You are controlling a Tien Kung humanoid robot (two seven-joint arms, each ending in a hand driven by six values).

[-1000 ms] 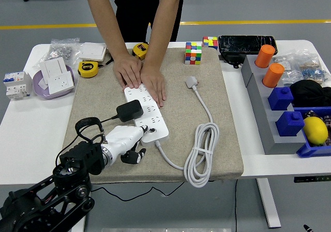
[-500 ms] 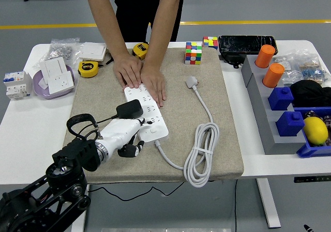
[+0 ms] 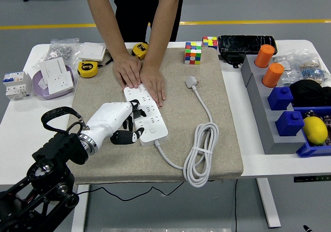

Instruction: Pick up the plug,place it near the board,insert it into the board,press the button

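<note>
Grey floor with a yellow line runs behind a white surface [image 3: 20,123] carrying a beige felt mat [image 3: 217,139]. On the mat lies a long white power strip [image 3: 151,119], set at a slant, with its white cable [image 3: 202,147] coiled to the right and ending in a white three-pin plug [image 3: 192,81] lying loose on the mat. A person stands at the far side, both hands [image 3: 140,75] pressed flat on the strip's far end. The robot's left hand [image 3: 118,121], white with black fingers [image 3: 135,107], reaches in from the lower left and lies over the strip's near half; its fingers are curled over the strip, and whether they grip anything cannot be told. The black plug adapter is not visible, hidden if anywhere under that hand. Two colourful puzzle cubes [image 3: 194,52] sit at the mat's far edge, and a yellow tape measure [image 3: 88,69] lies just left of the mat.
</note>
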